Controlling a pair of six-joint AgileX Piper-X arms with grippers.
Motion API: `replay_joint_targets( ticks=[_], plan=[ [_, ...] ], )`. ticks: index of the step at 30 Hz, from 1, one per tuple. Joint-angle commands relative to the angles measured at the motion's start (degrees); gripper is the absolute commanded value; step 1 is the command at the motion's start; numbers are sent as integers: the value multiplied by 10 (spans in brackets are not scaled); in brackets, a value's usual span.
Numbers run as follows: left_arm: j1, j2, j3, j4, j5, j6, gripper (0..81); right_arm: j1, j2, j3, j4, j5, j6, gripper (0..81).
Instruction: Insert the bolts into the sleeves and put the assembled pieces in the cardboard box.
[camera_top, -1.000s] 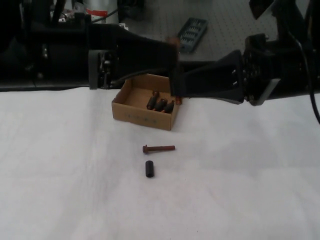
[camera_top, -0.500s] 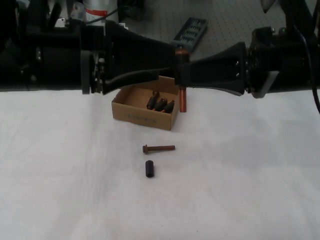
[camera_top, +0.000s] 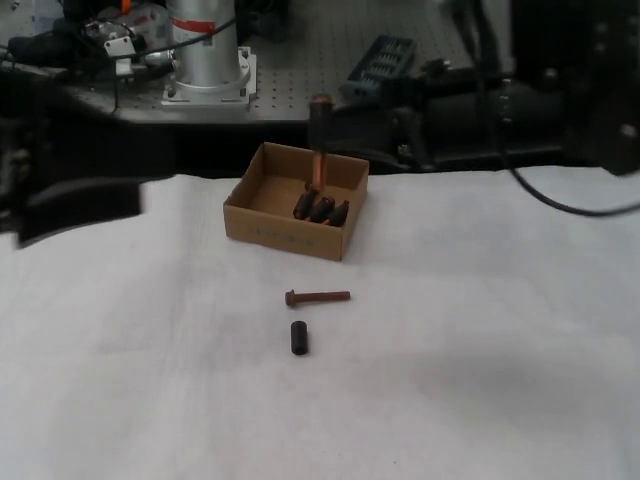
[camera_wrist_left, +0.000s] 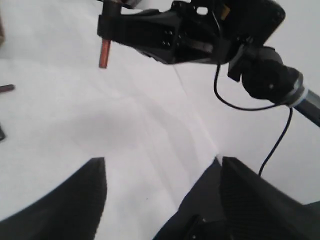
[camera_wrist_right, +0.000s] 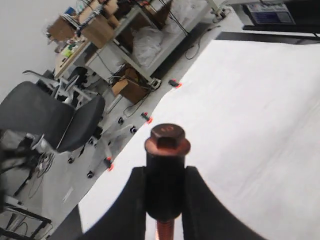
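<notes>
The cardboard box (camera_top: 262, 228) stands at the back middle of the white cloth with three dark assembled pieces (camera_top: 320, 210) inside. Above it my right gripper (camera_top: 322, 128) is shut on a black sleeve with a copper bolt (camera_top: 320, 168) through it, hanging upright over the box. The right wrist view shows the bolt head (camera_wrist_right: 167, 141) above the sleeve (camera_wrist_right: 165, 185), clamped in the right gripper (camera_wrist_right: 166, 180). My left gripper (camera_top: 130, 200) is at the far left, and in its own view the left gripper (camera_wrist_left: 160, 190) stands open. A loose bolt (camera_top: 317, 296) and a loose sleeve (camera_top: 298, 337) lie in front of the box.
Behind the cloth, the perforated bench carries a metal cylinder (camera_top: 205, 45) and a blue-grey rack (camera_top: 380, 65). A black cable (camera_top: 570, 205) hangs from the right arm onto the cloth. White cloth (camera_top: 480, 380) spreads around the loose parts.
The left arm has pulled away to the far left. The right gripper has carried the sleeved bolt from beside the box's right edge to above the box.
</notes>
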Motion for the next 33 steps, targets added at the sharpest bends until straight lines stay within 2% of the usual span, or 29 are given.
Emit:
replay_joint_targets(
  ticks=[1, 5, 11, 18, 23, 25, 27, 31, 33],
  plan=[
    [44, -69, -3, 106, -45, 76, 473, -8, 39, -52, 19, 13, -3, 29],
    [91, -125, -3, 188, -88, 125, 473, -20, 149, -174, 65, 42, -5, 29],
    [141, -170, -3, 238, -92, 129, 473, -22, 297, -347, 143, 89, -5, 29],
    [147, -175, -3, 242, -92, 129, 473, -22, 400, -464, 210, 134, -4, 29],
    [147, -175, -3, 242, -92, 129, 473, -24, 404, -473, 224, 148, -16, 27],
    [147, -175, -3, 242, -92, 129, 473, -24, 403, -477, 227, 148, -23, 2],
    [147, -175, -3, 242, -92, 129, 473, -24, 403, -483, 233, 148, -31, 85],
    [147, -175, -3, 242, -92, 129, 473, -24, 403, -497, 247, 165, -31, 340],
    [147, -175, -3, 242, -92, 129, 473, -25, 403, -508, 271, 173, -31, 386]
  ],
)
